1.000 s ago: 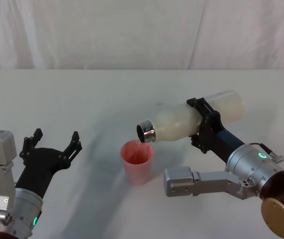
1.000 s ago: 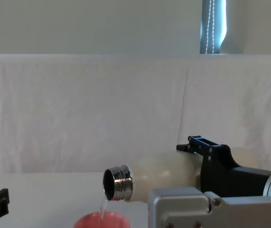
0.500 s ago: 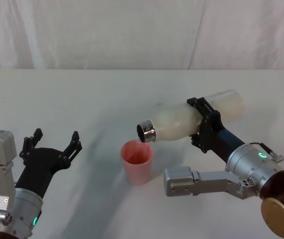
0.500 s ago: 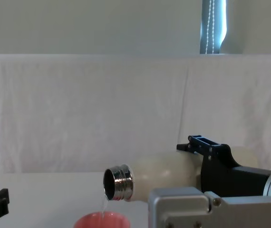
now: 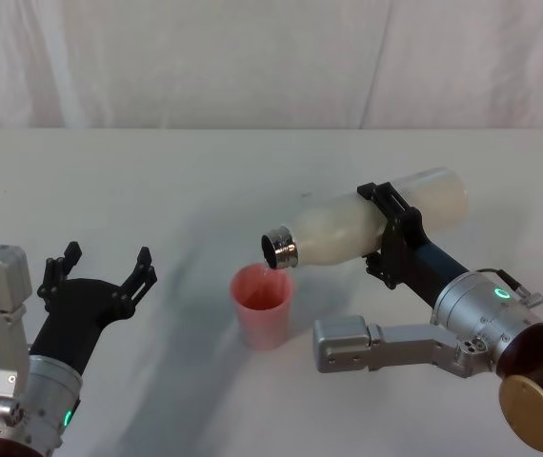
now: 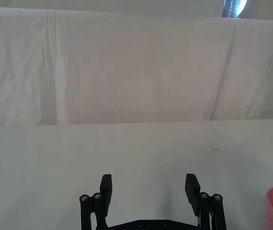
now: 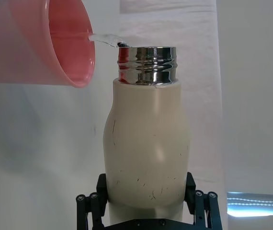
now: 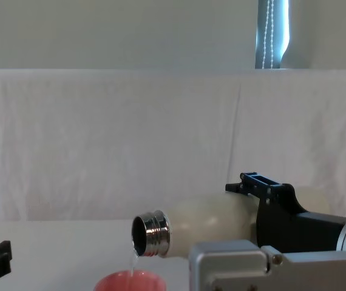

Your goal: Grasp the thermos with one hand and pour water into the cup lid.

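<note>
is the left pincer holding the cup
No, the left pincer hangs open and empty, apart from the cup standing on the table.

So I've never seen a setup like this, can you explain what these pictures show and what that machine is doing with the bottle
This is a two-armed robot at a white table. One picture looks down from its head, one looks across from its chest, and two come from cameras on its wrists. The right gripper has its jaws clamped around a cream thermos, tipped nearly level. A thin stream of water runs from its chrome neck into the pink cup standing on the table just below. The left gripper waits off to the side with its jaws open, holding nothing.
</note>
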`<state>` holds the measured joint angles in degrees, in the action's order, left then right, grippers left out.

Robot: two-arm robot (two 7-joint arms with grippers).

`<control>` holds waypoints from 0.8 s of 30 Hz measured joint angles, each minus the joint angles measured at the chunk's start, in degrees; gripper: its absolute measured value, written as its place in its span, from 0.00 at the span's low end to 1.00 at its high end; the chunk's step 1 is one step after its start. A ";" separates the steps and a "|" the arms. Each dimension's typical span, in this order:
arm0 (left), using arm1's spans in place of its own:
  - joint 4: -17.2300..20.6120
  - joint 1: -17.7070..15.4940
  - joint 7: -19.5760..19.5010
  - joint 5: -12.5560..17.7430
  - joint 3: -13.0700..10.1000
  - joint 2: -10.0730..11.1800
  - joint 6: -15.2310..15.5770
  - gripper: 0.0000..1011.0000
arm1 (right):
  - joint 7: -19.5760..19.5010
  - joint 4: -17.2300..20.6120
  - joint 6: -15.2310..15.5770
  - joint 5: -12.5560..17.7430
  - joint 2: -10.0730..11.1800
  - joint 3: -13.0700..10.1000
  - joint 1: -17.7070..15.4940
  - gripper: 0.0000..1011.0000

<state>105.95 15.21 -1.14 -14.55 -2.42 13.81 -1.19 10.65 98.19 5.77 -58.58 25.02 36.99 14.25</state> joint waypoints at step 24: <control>0.00 0.00 0.00 0.00 0.00 0.00 0.00 0.99 | -0.03 0.13 0.29 -0.66 0.09 0.31 -0.03 0.94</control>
<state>105.95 15.21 -1.14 -14.54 -2.41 13.81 -1.19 10.63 98.32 6.06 -59.24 25.11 37.30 14.22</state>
